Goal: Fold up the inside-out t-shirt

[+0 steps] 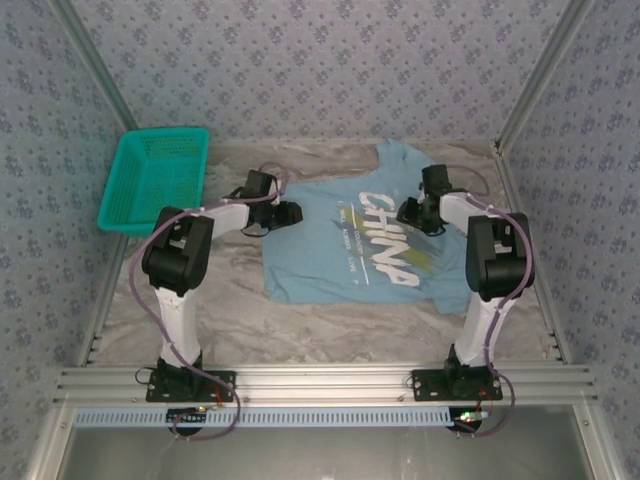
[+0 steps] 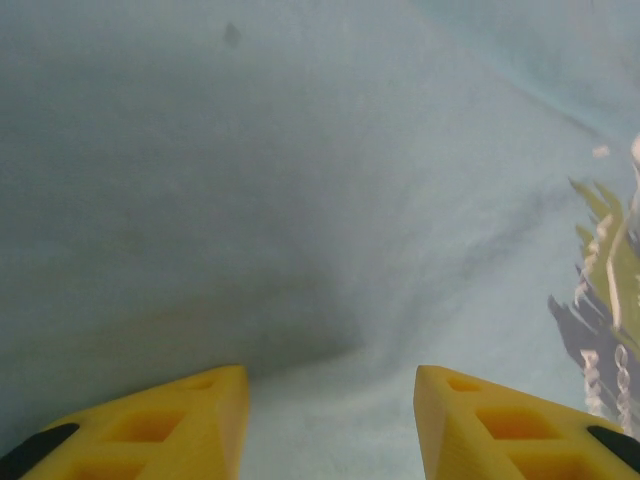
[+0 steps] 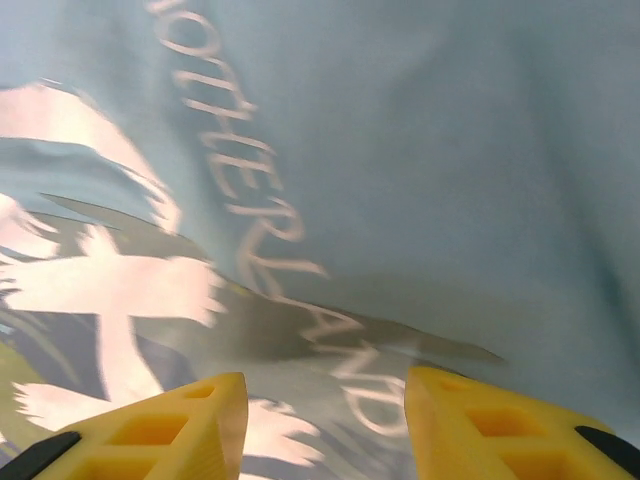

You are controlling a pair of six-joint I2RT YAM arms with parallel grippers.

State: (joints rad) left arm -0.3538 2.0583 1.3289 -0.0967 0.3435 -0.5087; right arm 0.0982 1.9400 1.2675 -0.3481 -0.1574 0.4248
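On the worktop [image 1: 200, 300], the t-shirt [image 1: 340, 255] lies flat. Left tool [image 2: 331, 425] and right tool [image 3: 326, 425] hang over it, both spread, pinching nothing.

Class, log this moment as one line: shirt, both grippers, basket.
t-shirt: spread on table, print up | left gripper: open above t-shirt | right gripper: open above print | basket: far left

Basket [image 1: 155, 180]: teal plastic mesh, open side up, at the table's far left corner, its left side reaching past the left edge. Table [image 1: 330, 320]: grey marbled top. Rail [image 1: 330, 382]: aluminium, along the near edge. Walls [image 1: 330, 60]: blue-grey patterned paper at the far, left and right edges.
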